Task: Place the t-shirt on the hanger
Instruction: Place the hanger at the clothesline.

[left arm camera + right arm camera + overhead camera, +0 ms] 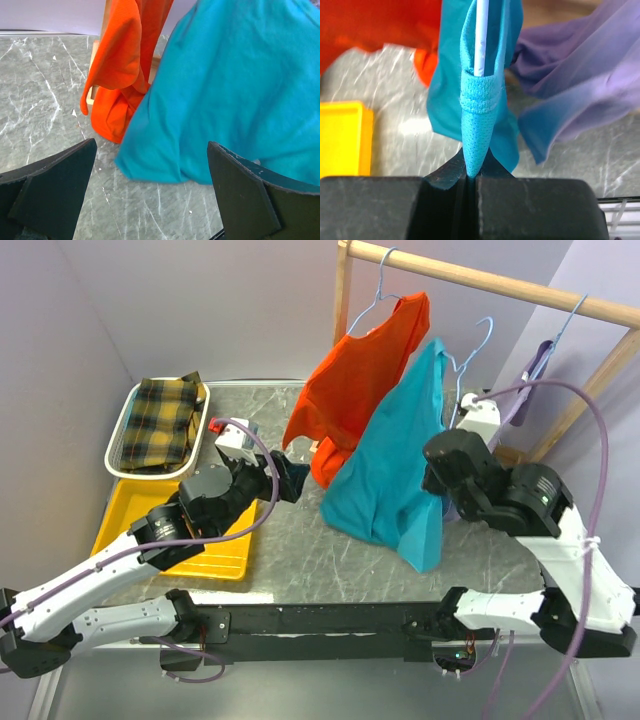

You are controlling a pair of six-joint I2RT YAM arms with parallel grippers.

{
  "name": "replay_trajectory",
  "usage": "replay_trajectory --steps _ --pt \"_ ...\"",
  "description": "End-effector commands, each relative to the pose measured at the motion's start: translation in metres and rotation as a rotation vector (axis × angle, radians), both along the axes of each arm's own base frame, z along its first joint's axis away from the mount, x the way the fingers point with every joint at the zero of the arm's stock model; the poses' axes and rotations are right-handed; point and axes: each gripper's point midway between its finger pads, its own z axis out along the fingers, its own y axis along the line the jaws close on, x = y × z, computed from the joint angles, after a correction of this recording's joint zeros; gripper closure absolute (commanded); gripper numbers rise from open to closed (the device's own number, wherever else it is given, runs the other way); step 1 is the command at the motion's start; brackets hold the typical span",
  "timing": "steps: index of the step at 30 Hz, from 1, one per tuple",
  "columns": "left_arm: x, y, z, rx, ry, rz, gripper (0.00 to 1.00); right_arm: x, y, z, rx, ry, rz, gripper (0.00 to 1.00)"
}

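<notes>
Found teal short-sleeved cloth t-shirt (395,455) draped on thin pale-blue wire hanger (481,35), hem reaching grey marbled table (290,540), at 4 o'clock of orange-red hung shirt (360,380), with right gripper (471,175) clamped on fabric folded round the wire, presumably steadying both, and noted left gripper (151,145) gaping wide, empty, at hem's 9 o'clock.

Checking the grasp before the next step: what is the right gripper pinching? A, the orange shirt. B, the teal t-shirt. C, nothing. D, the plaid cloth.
B: the right wrist view shows the right gripper shut on a fold of the teal t-shirt, with the hanger wire running into that fold.
</notes>
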Motion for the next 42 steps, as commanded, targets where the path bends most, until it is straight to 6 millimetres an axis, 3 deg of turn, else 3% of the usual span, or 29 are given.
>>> replay_trajectory --steps 1,6,7,12,23,31,35,42 --pt "-0.007 0.004 0.025 -0.061 -0.022 -0.022 0.02 0.022 -0.023 0.022 -0.089 -0.075 -0.155 1.00" --pt "-0.011 0.008 0.030 -0.046 -0.023 -0.030 0.02 0.054 -0.023 0.038 -0.177 -0.108 -0.255 1.00" --pt "-0.011 0.008 0.031 -0.046 -0.023 -0.029 0.02 0.058 -0.029 0.050 -0.175 -0.140 -0.296 1.00" --pt "-0.011 0.012 0.036 -0.038 -0.027 -0.020 0.03 0.085 -0.028 0.060 -0.191 -0.174 -0.360 1.00" --pt "-0.005 0.015 0.039 -0.008 -0.023 0.016 0.02 0.118 -0.024 0.072 -0.207 -0.208 -0.386 1.00" --pt "-0.003 0.012 0.040 0.002 -0.019 0.017 0.03 0.140 -0.036 0.053 -0.213 -0.149 -0.382 1.00" --pt "-0.003 0.010 0.040 0.001 -0.019 0.012 0.03 0.148 -0.032 0.043 -0.204 -0.126 -0.360 1.00" --pt "-0.002 0.008 0.037 0.001 -0.015 0.008 0.03 0.156 -0.034 0.006 -0.210 -0.051 -0.339 1.00"
